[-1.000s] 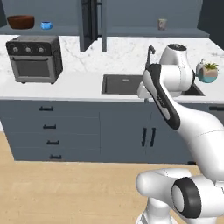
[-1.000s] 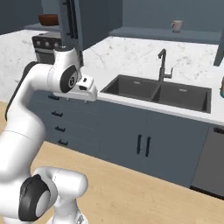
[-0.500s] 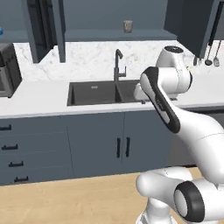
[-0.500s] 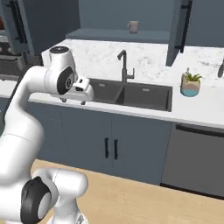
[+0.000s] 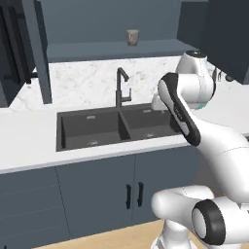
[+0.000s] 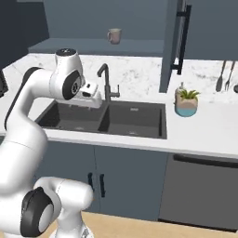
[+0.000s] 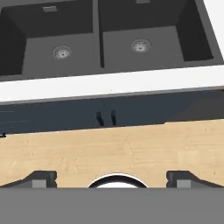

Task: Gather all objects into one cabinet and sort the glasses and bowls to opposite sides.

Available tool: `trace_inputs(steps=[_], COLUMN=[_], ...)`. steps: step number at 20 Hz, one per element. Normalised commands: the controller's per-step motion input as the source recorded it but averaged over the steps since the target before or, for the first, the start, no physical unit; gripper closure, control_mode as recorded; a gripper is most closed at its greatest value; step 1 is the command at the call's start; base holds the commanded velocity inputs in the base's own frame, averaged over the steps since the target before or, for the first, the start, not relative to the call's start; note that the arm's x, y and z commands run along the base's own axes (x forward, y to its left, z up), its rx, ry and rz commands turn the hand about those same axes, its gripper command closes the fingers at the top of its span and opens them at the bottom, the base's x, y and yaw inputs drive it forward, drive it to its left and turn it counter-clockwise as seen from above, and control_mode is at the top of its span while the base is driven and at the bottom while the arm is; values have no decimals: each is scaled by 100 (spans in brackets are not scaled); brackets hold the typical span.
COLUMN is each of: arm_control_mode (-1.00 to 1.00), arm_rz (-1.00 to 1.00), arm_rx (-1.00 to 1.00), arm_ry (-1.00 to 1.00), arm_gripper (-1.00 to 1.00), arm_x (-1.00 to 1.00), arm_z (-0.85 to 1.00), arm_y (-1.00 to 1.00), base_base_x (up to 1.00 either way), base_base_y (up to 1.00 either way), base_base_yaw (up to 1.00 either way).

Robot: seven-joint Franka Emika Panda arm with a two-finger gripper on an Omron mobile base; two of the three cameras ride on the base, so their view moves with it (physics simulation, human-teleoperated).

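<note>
Beige cup sits upright on cabinet shelf, well above & behind the pincer, which hangs wide apart, empty, over floor in front of sink.

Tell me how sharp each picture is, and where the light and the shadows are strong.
Left base view: soft and a bit blurred, the cup on the cabinet shelf is fuzzy; even light, dark sink basins. Right base view: same softness, the plant lacks detail, faint shade under the cabinet. Hand view: sharpest, the sink drains clear, no glare, the gripper fingertips dark.
</note>
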Motion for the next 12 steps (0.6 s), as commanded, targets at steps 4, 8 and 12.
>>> trace_inputs(steps=[4, 8, 12], arm_control_mode=[100, 100, 100], arm_rz=[0, 0, 0], arm_rx=[0, 0, 0], arm_ry=[0, 0, 0], arm_gripper=[-100, -100, -100], arm_x=[0, 0, 0], arm_z=[0, 0, 0], arm_y=[0, 0, 0], base_base_x=[100, 100, 88], base_base_y=[16, 0, -25], base_base_yaw=[-2, 0, 0])
